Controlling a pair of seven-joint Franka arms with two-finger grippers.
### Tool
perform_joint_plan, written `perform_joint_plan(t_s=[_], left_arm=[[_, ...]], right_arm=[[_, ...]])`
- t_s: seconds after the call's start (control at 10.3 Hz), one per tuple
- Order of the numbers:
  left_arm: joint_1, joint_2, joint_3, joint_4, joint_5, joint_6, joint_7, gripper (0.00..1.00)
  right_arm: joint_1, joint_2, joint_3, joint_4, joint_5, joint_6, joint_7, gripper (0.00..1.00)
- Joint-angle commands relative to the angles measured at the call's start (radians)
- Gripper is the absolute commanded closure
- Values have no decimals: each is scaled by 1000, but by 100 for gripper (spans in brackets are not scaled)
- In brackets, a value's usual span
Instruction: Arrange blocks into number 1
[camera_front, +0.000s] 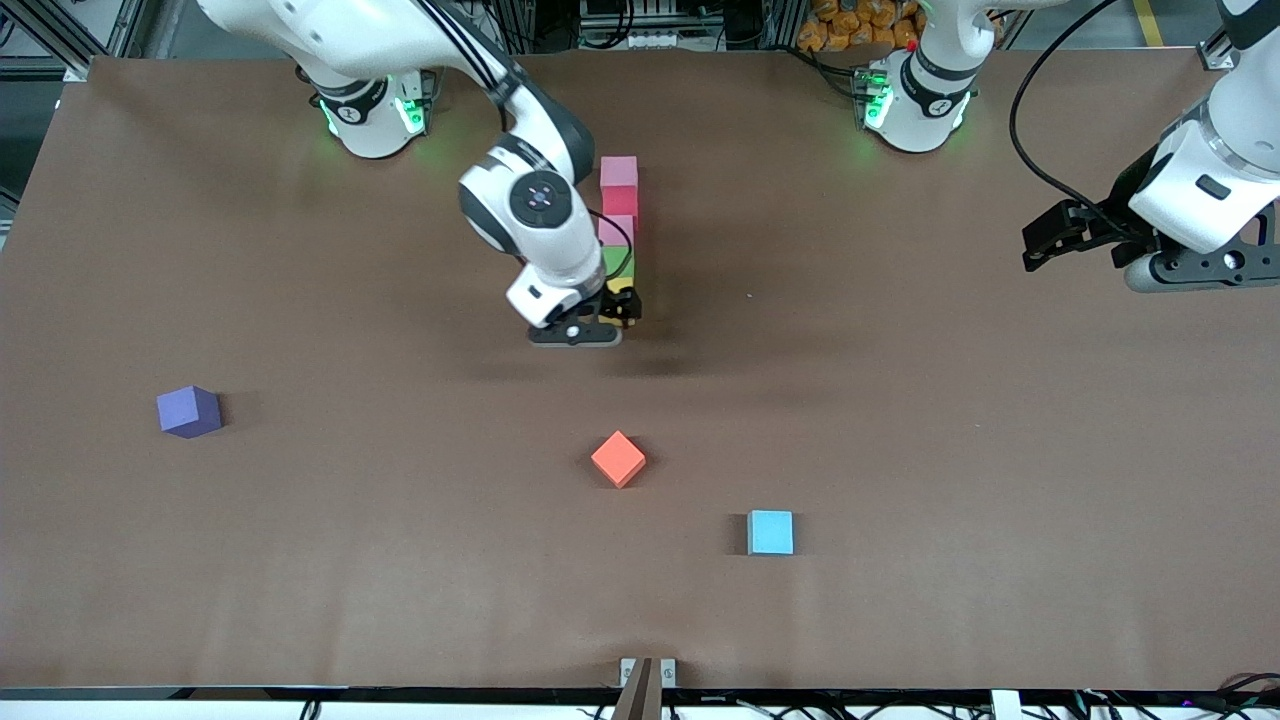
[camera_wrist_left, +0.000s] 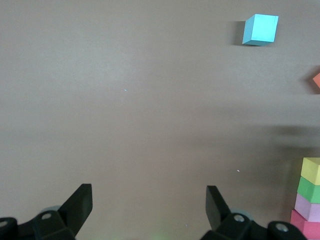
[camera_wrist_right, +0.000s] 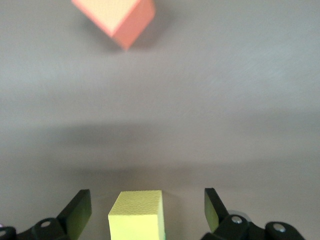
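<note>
The blocks lie in one straight line on the table: pink (camera_front: 619, 170), red (camera_front: 620, 201), pink (camera_front: 614, 231), green (camera_front: 618, 262) and yellow (camera_front: 623, 285), the yellow one nearest the front camera. My right gripper (camera_front: 622, 302) is low over the yellow block (camera_wrist_right: 137, 215), open. Its fingers (camera_wrist_right: 77, 210) are still above the block. My left gripper (camera_front: 1045, 240) waits open over the left arm's end of the table, holding nothing (camera_wrist_left: 149, 205). The left wrist view catches the line's yellow (camera_wrist_left: 312, 170), green (camera_wrist_left: 310, 189), pink (camera_wrist_left: 307, 206) and red (camera_wrist_left: 304, 225) blocks.
Three loose cubes lie nearer the front camera: an orange one (camera_front: 618, 458), a light blue one (camera_front: 770, 532) and a purple one (camera_front: 188, 411) toward the right arm's end. The orange cube (camera_wrist_right: 120, 20) shows ahead of the right gripper.
</note>
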Motion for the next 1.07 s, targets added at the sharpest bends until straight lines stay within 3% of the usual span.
perform_joint_plan(t_s=[0.0, 0.19, 0.49, 0.78, 0.97], left_arm=[[-5, 0, -3, 11, 26, -1, -19, 0], [-7, 0, -10, 11, 26, 1, -19, 0], [-7, 0, -13, 11, 26, 1, -19, 0], [-7, 0, -13, 11, 27, 1, -19, 0], [-7, 0, -16, 15, 26, -1, -19, 0]], right_arm=[[-83, -139, 15, -11, 2, -94, 10, 0], [-161, -227, 13, -4, 80, -151, -10, 0], [-290, -310, -18, 40, 138, -312, -209, 0], [-350, -333, -181, 164, 182, -572, -471, 0], [-373, -370, -255, 174, 182, -599, -585, 0]])
